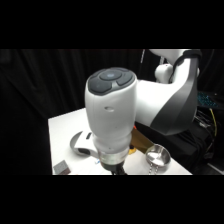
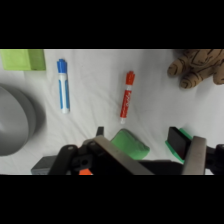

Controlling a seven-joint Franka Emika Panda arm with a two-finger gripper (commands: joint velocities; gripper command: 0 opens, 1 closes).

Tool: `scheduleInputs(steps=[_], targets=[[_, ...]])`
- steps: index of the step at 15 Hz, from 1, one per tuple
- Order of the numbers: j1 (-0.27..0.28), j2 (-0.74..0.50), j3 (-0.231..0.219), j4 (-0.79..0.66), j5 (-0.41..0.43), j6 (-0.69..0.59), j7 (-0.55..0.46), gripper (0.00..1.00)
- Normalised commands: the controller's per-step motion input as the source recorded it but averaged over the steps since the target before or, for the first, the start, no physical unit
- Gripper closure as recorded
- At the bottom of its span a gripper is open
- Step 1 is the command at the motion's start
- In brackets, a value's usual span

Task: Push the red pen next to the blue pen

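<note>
arm: white Franka arm (image 1: 112,117) fills the side view and blocks most of the white table (image 1: 62,130); pens not visible there, so go by the wrist view.
table clutter: grey round dish (image 2: 17,120) at left edge of wrist view, lime-green block (image 2: 22,59) top left, brown striped plush toy (image 2: 197,65) top right. Side view also shows a small shiny metal cup (image 1: 158,157) near the table's right edge.
tool: two-finger gripper with black pads (image 2: 154,145), fingers spread apart, nothing between them, hovering clear of both pens.
red pen: slim red-and-white marker, red cap (image 2: 127,94), lying flat on bare table just beyond a green object (image 2: 131,144), cap end away from the gripper, slightly tilted.
blue pen: slim blue-barrel marker w/ whitish end (image 2: 63,85), flat, roughly parallel to red, well apart to its left w/ bare table between.
stage: push not yet begun imo.
how: drop one finger on the red pen's right side, contact near mid-barrel, sweep sideways twd blue. Off-centre contact will likely spin it.
risk: pen may roll; go slow, stop just short of blue so it doesn't get knocked twd the dish.
</note>
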Motion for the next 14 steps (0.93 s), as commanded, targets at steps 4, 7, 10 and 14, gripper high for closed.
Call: scheduleInputs(steps=[4, 7, 10, 14], targets=[[0.107, 0.4, -0.017, 0.4, 0.103, 0.08, 0.12, 0.0], [0.103, 0.35, -0.025, 0.35, 0.11, 0.09, 0.08, 0.0], [0.08, 0.29, -0.042, 0.3, 0.116, 0.1, 0.05, 0.0], [0.041, 0.22, -0.032, 0.21, 0.157, 0.12, 0.01, 0.0]])
